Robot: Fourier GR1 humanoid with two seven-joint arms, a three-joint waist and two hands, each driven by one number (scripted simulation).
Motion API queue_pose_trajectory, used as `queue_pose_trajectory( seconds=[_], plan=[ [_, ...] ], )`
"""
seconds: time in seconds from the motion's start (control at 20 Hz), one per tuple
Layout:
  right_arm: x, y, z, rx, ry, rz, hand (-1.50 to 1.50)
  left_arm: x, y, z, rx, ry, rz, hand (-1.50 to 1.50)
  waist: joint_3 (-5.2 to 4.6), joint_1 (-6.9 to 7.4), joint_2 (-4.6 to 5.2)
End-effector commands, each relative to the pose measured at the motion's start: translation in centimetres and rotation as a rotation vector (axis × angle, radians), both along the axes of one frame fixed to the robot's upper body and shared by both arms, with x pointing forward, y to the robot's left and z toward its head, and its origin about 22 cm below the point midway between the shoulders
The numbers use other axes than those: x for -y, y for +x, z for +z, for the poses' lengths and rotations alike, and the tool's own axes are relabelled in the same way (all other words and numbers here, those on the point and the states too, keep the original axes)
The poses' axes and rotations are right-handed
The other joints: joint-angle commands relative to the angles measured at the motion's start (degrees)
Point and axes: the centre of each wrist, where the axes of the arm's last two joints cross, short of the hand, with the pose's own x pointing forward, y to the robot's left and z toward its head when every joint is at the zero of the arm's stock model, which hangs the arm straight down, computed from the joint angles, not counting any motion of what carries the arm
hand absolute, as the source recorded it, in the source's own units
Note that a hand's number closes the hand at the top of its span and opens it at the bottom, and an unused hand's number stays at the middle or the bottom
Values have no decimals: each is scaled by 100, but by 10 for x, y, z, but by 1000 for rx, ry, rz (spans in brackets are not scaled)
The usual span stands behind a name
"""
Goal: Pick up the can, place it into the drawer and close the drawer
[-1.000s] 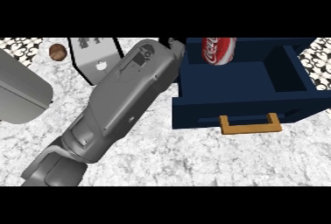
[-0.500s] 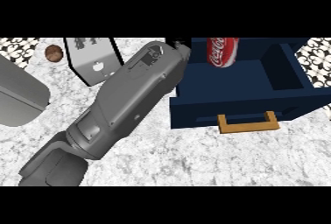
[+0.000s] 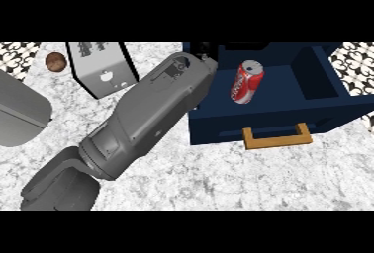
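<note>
The red can [image 3: 247, 82] stands roughly upright inside the open dark blue drawer [image 3: 321, 106], silver top facing up. The drawer has a wooden handle [image 3: 277, 138] on its front. My left forearm [image 3: 150, 111] runs from the lower left up to the drawer's back left corner. Only black bits of my left hand [image 3: 204, 50] show past the wrist there, a little left of the can and apart from it. The wrist hides most of the hand. My right hand is out of view.
A white panel with a black rim [image 3: 102, 71] stands at the back left, with a small brown round thing [image 3: 56, 61] beside it. A grey rounded shape [image 3: 18, 113] fills the left edge. Marbled counter [image 3: 241, 178] lies in front of the drawer.
The can has come down from the drawer's back edge toward its middle and now stands free. My left forearm swung slightly to the right, toward the drawer.
</note>
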Motion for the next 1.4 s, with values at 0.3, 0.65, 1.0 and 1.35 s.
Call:
queue_pose_trajectory(
  seconds=[0.3, 0.65, 1.0, 1.35],
  plan=[
    [6, 1, 4, -4, -1, 1, -150, -1, 2, -10, -20, 13, 55, -150, -4, 23, 3],
    [-4, 9, 4, 11, -16, 12, -150, -5, 1, -21, 4, -32, 81, -150, -4, -72, 45],
    [-3, 10, 37, 139, -367, 0, -150, 2, 4, 2, 58, -54, 56, -150, -2, 51, 42],
    [-28, 30, 47, 232, -480, 57, -150, -1, 4, -4, 90, -97, 23, -150, -8, 221, 36]
  ],
)
